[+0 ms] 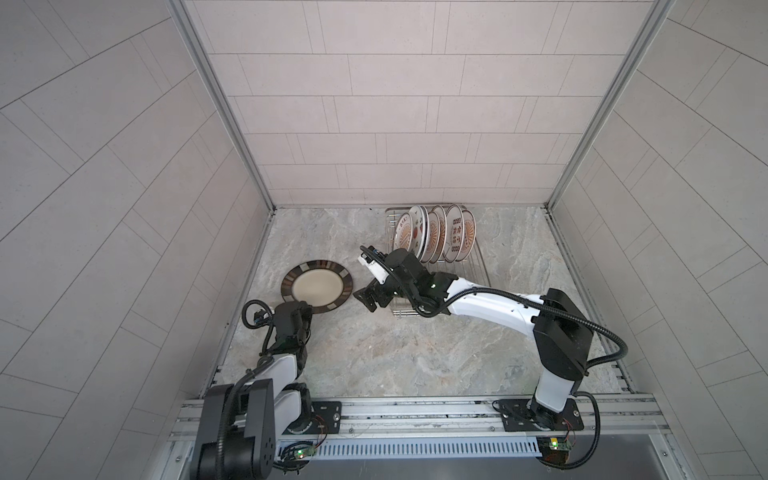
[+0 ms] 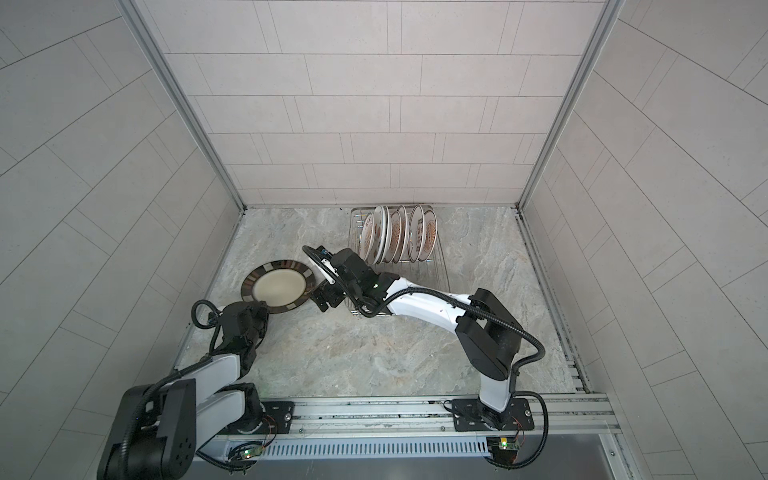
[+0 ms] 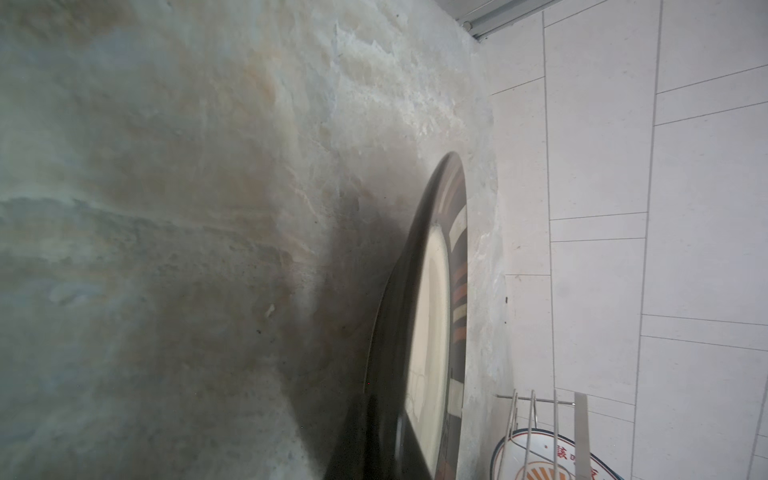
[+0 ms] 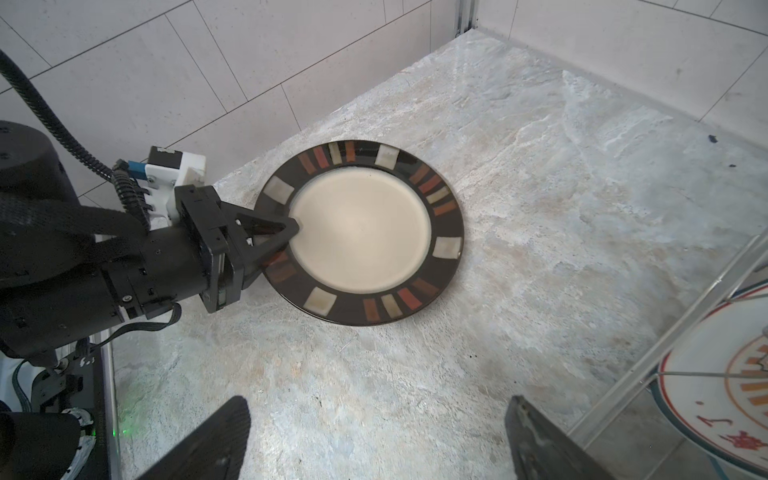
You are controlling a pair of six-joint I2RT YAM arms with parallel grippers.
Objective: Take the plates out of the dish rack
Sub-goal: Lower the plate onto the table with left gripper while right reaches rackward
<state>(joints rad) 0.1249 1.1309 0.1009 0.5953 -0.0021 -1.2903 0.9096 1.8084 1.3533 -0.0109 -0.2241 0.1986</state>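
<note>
My left gripper (image 4: 286,235) is clamped tight on the rim of the dark plate (image 4: 359,232), which is held just above the table (image 1: 415,353) left of the rack (image 1: 465,268). My right gripper (image 1: 366,300) stands wide open and empty, hanging between that plate and the rack's near left corner. The other plates (image 1: 432,235) stand on edge in a row across the rack's far end, faces turned left, beyond and to the right of that gripper; judgement: the right arm is much the nearer, and the leftmost plate's rim is the likely approach.
</note>
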